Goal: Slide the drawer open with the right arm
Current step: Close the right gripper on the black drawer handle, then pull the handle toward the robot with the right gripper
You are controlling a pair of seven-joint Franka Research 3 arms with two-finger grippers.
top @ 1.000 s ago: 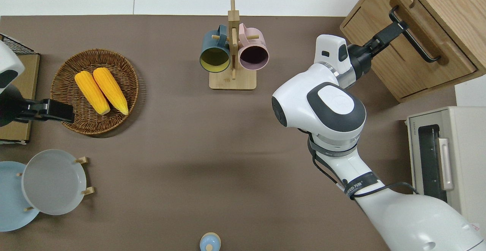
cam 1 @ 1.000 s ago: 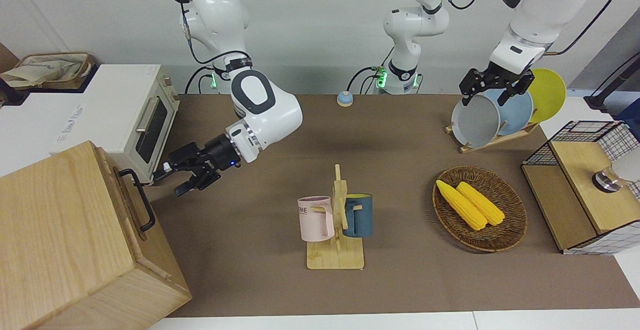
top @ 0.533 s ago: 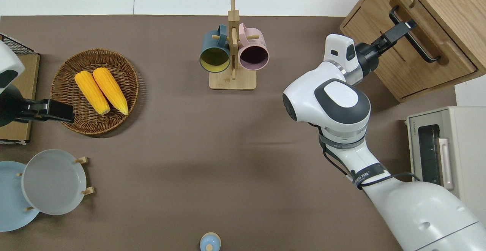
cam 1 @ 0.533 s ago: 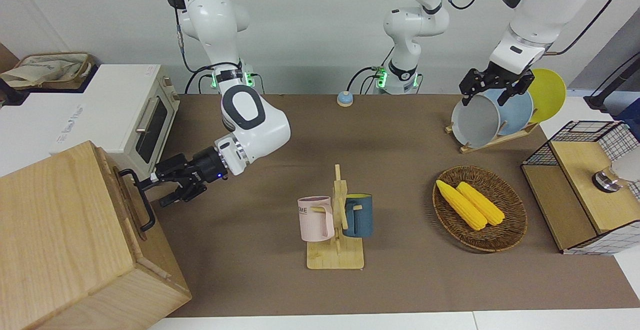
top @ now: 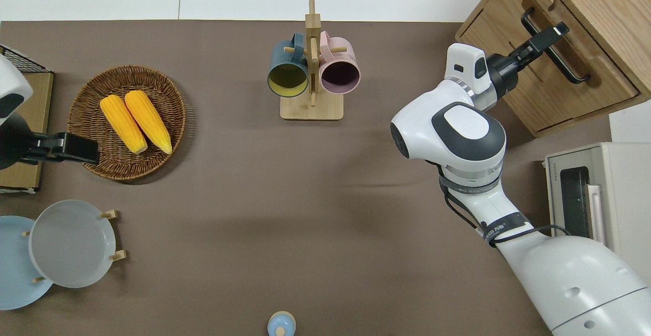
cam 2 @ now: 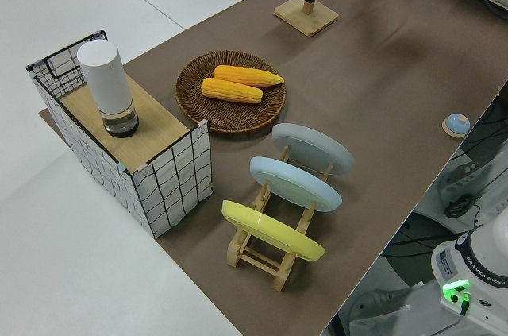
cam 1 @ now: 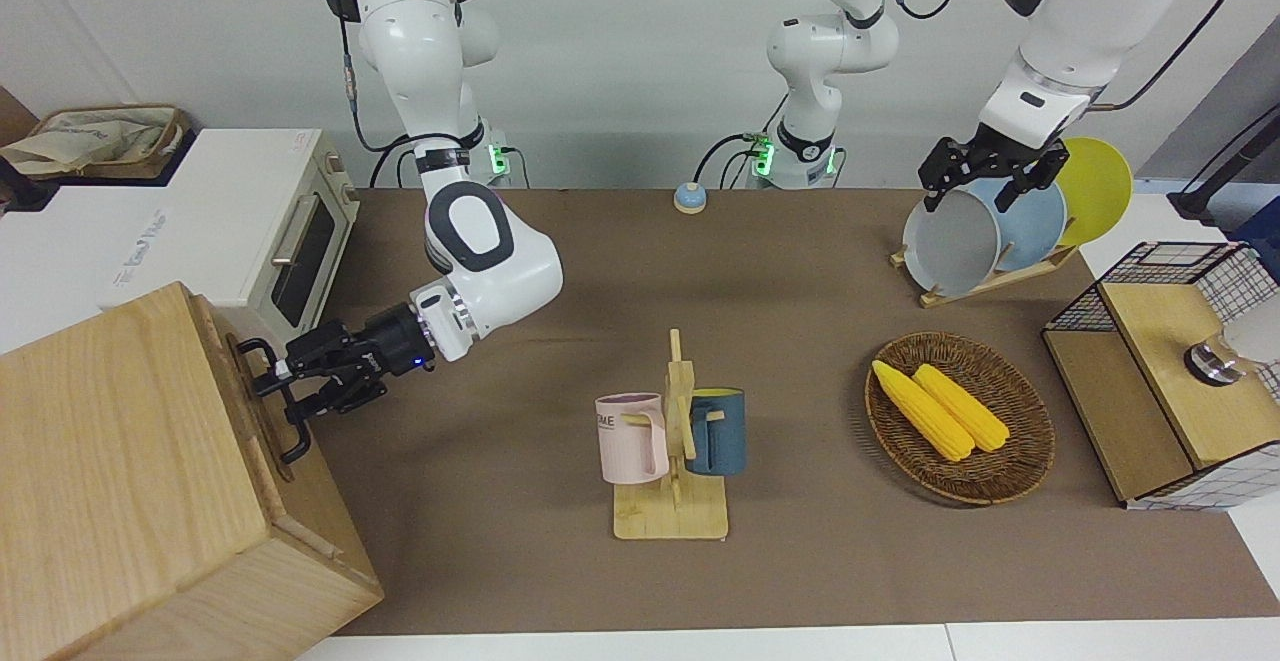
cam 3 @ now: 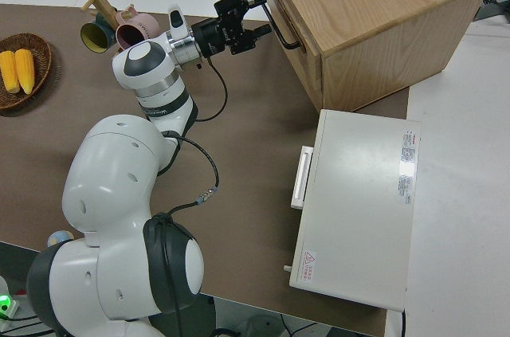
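In the front view the pale wooden cabinet (cam 1: 130, 481) sits at the right arm's end of the surface, farther from the robots than the white toaster oven (cam 1: 250, 231). The drawer (top: 546, 66) is set in the cabinet face that looks toward the middle of the surface, and it appears fully closed, its front flush with the box. Its black bar handle (cam 1: 285, 406) stands off the front on two posts, leaving a gap for fingers.

The right hand (cam 1: 290, 391) is at that handle, its fingers spread apart with the bar between them, not yet clamped; in the overhead view one finger (top: 552, 33) lies across the bar near its farther post.

The drawer is probably stiff and fairly light, a rigid wooden box on plain runners. The metal bar is hard and smooth, so a firm pinch matters. Holding nearer the bar's middle would likely pull straighter and avoid racking the drawer sideways.

The left hand (cam 1: 985, 166) is parked.
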